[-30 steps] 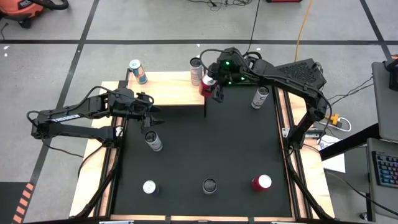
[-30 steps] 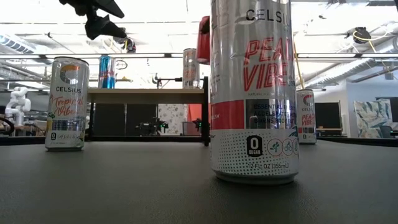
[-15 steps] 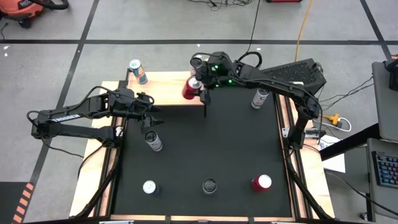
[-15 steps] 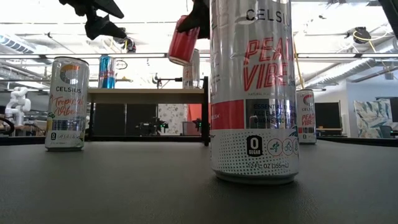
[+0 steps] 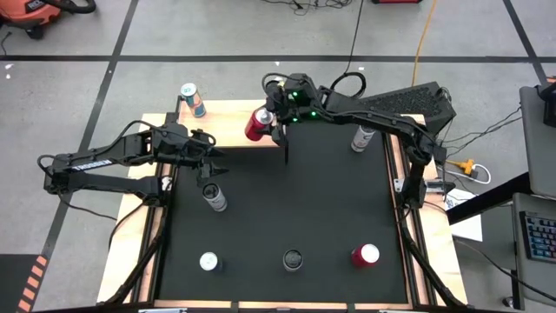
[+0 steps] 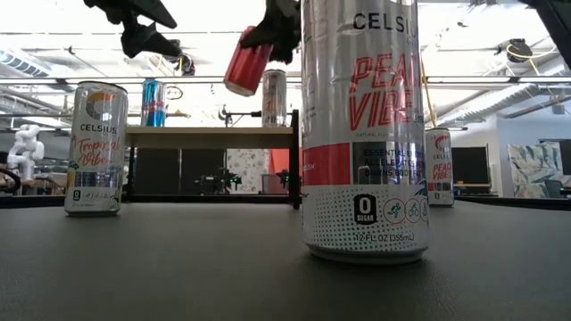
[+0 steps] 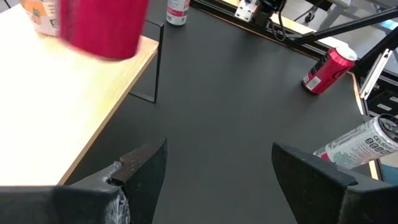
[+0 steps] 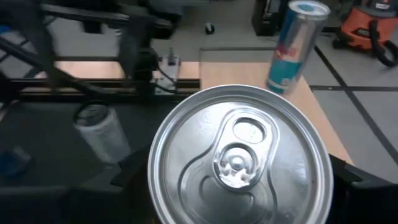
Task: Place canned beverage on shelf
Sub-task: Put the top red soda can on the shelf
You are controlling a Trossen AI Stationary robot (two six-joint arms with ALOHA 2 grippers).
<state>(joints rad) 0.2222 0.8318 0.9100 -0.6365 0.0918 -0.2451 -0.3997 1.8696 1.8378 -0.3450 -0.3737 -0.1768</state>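
High view: the right gripper (image 5: pixel 271 124) is closed on a red can (image 5: pixel 257 124) and holds it tilted in the air over the right part of the shelf (image 5: pixel 228 128), near the shelf's right edge and above the light-wood board. Just behind it a silver can (image 5: pixel 275 89) stands upright at the shelf's far right corner, and a blue and silver can (image 5: pixel 192 100) stands at the far left corner. The left gripper (image 5: pixel 211 163) hangs over the black surface (image 5: pixel 295 204) just in front of the shelf's left half, its fingers spread apart and holding nothing; a white can (image 5: pixel 214 197) stands on the surface just in front of it. Another silver can (image 5: pixel 363 136) stands on the surface to the right of the shelf. Along the near edge of the surface stand three cans well apart: a white-topped can (image 5: pixel 208 261), a dark-topped can (image 5: pixel 293 260) and a red can with a silver top (image 5: pixel 365 256). In the low view the held can leans with its top toward the camera's right, clear of the shelf board below it. In the right wrist view the can's silver lid with its pull tab fills the space between the fingers
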